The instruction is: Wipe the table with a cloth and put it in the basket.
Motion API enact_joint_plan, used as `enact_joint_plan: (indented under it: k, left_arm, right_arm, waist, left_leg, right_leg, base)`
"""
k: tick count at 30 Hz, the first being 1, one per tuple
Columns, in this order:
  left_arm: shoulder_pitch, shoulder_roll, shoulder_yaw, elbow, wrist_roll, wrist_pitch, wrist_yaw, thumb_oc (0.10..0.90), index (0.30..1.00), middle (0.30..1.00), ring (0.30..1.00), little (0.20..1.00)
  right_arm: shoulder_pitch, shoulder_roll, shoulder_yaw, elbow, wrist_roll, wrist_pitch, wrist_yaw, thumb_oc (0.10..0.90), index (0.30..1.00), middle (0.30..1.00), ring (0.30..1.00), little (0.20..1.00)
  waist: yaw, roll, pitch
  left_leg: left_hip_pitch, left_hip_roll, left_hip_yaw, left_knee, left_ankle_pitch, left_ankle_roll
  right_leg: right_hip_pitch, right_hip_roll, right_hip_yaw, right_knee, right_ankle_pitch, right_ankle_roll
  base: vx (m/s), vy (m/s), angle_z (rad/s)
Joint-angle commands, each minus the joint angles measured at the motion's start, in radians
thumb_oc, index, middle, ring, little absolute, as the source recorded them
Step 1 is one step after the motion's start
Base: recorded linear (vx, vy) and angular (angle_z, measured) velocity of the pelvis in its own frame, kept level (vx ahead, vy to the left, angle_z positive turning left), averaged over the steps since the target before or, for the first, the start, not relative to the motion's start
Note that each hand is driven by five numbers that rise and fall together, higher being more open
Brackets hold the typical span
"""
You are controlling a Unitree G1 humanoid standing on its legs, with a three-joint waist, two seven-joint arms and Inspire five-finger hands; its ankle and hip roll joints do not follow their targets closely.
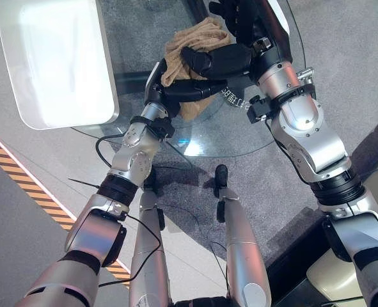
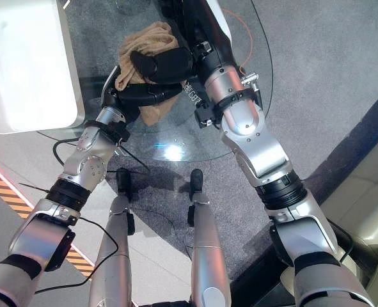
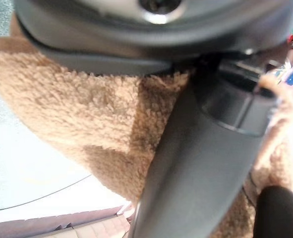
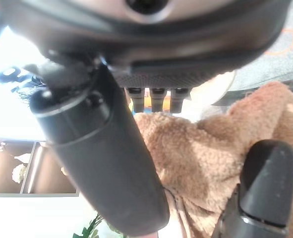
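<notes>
The tan cloth was held bunched above the glass table between my hands, left hand and right hand both curled onto it, and it looked soft, light and floppy, best gathered at its thick middle folds.

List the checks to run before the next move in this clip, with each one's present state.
1. Cloth on the glass table: no, held in the air above it.
2. Left hand on the cloth: ok, fingers lie along it.
3. Right hand on the cloth: ok, resting on top.
4. Firm grip by either hand: cannot tell, the views don't show how tightly the cloth is held.
5. White basket within reach: ok, beside the table on the robot's left.
</notes>
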Motion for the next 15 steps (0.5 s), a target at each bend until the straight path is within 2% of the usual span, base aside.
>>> enact_joint_plan:
  k: [1, 15]
  left_arm:
    - [-0.1, -0.01, 0.04, -0.103, -0.07, -0.093, -0.08, 0.1, 0.3, 0.3, 0.3, 0.2]
    - [-0.109, 0.017, 0.061, -0.098, -0.097, -0.107, -0.081, 0.1, 0.3, 0.3, 0.3, 0.2]
  right_arm:
    - [-0.144, 0.025, -0.147, -0.097, 0.017, -0.125, -0.025, 0.8, 0.9, 0.9, 0.9, 0.9]
    - [-0.15, -0.019, -0.182, -0.064, 0.07, -0.144, -0.102, 0.8, 0.9, 0.9, 0.9, 0.9]
  waist:
    - [0.027, -0.053, -0.03]
    - [0.024, -0.053, -0.036]
  left_leg:
    - [0.04, -0.059, 0.076, 0.041, -0.123, 0.073]
    - [0.036, -0.057, 0.075, 0.051, -0.127, 0.072]
  right_leg:
    - [0.103, 0.117, -0.037, -0.104, -0.009, -0.047]
    - [0.103, 0.116, -0.036, -0.102, -0.01, -0.049]
  base:
    - [0.0, 0.0, 0.0]
    - [0.0, 0.0, 0.0]
